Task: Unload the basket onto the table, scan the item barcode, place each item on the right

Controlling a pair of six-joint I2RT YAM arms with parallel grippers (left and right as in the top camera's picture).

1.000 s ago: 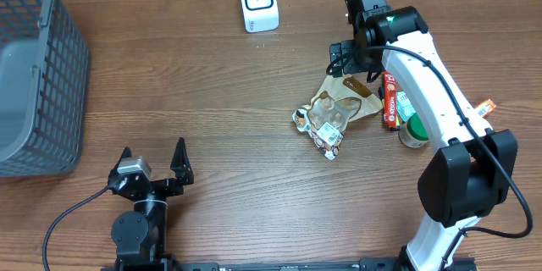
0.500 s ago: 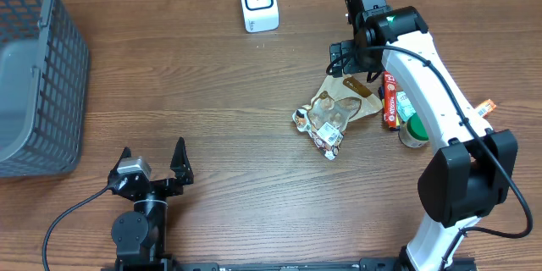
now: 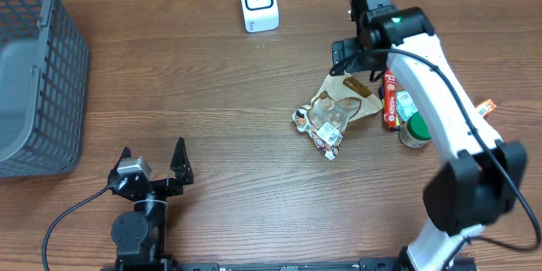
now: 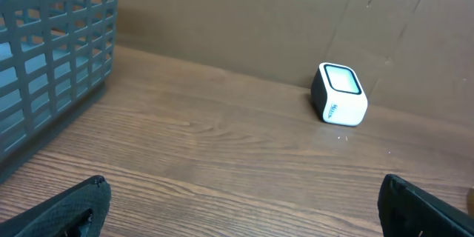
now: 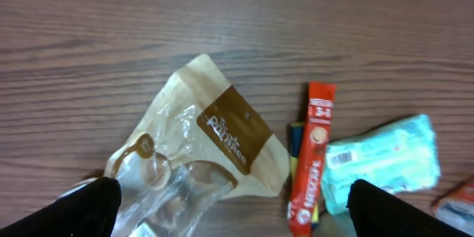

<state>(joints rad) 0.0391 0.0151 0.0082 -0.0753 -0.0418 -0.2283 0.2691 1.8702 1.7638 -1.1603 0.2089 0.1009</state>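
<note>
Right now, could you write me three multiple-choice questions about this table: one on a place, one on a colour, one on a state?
1. Where does the white scanner stand?
A) on the table, apart from the grey basket
B) inside the basket
C) between the left gripper's fingers

2. What colour is the long thin packet beside the brown bag?
A) blue
B) red
C) white

3. How is the right gripper?
A) shut on the bag
B) shut on the scanner
C) open, holding nothing

Answers:
1 A, it stands alone on bare wood.
2 B, the right wrist view shows it red.
3 C, its fingers are wide apart over the bag.
</note>
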